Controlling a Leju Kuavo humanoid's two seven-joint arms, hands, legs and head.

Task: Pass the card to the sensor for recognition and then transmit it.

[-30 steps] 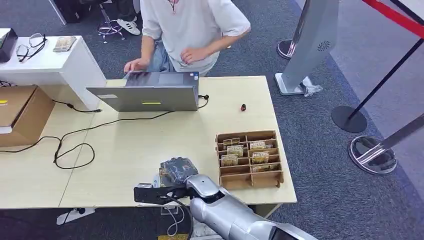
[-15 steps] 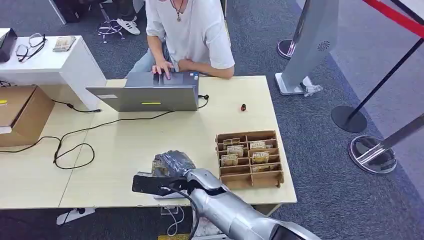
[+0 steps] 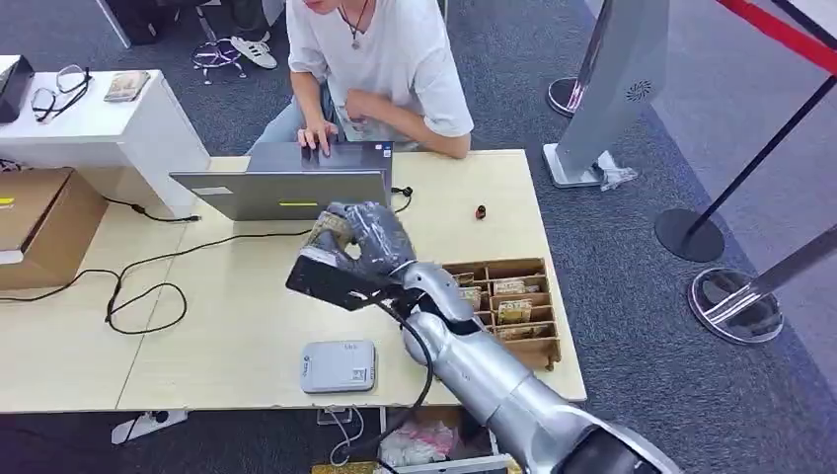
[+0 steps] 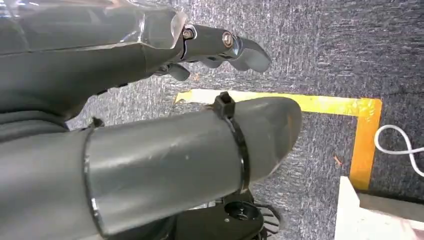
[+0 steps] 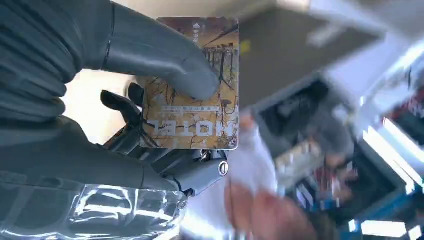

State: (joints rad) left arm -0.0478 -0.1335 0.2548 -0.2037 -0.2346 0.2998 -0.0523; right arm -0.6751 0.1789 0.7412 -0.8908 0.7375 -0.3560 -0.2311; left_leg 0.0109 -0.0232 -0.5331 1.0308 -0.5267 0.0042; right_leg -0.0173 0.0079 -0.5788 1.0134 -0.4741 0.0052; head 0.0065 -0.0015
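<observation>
My right hand (image 3: 360, 242) is lifted above the middle of the table, just in front of the laptop (image 3: 296, 193). It pinches a brown hotel card (image 3: 329, 229) between thumb and fingers. In the right wrist view the card (image 5: 200, 130) shows its printed face, with the thumb of my right hand (image 5: 115, 65) pressed on it. The grey card sensor (image 3: 339, 366) lies flat near the table's front edge, below and nearer than the hand. My left hand (image 4: 190, 150) hangs over the carpet, fingers apart and holding nothing.
A person (image 3: 380, 69) sits behind the laptop with one hand on it. A wooden card box (image 3: 503, 306) with several cards stands right of my arm. Black cables (image 3: 148, 286) cross the table's left half. A cardboard box (image 3: 39, 222) sits far left, stanchion bases (image 3: 735, 306) on the right.
My right hand has risen from the sensor at the table's front edge and moved away toward the laptop, still holding the card. The sensor is now uncovered. The person has shifted.
</observation>
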